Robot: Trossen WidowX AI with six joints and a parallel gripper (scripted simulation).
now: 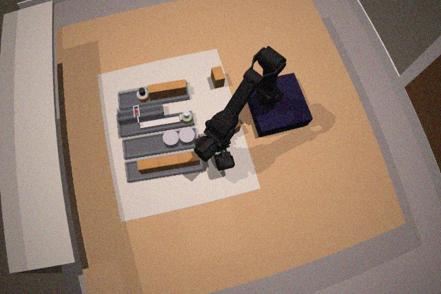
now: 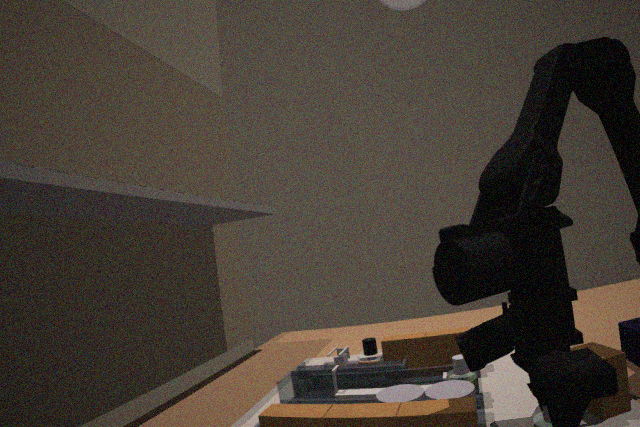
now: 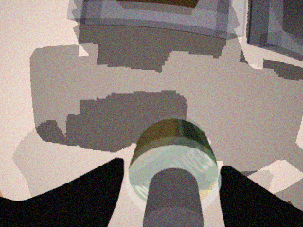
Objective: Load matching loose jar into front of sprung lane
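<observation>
Claw (image 1: pixel 224 160) (image 2: pixel 567 412) (image 3: pixel 172 170) straddles jar (image 2: pixel 541 417) (image 3: pixel 166 158) (the loose one).

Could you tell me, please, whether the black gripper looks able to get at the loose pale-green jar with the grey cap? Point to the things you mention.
Probably yes: the black gripper (image 1: pixel 215 153) (image 2: pixel 563 412) (image 3: pixel 172 170) has one finger on each side of the loose pale-green jar (image 2: pixel 541 417) (image 3: pixel 153 163), with nothing visible blocking them. Firm contact can't be confirmed.

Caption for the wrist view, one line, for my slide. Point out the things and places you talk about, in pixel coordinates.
Gripper (image 1: pixel 222 150) (image 2: pixel 566 419) (image 3: pixel 172 170) fingers flank the loose pale-green jar (image 3: pixel 156 165), its grey cap between them, on the white mat (image 1: pixel 217 191) (image 3: pixel 14 85).
</observation>
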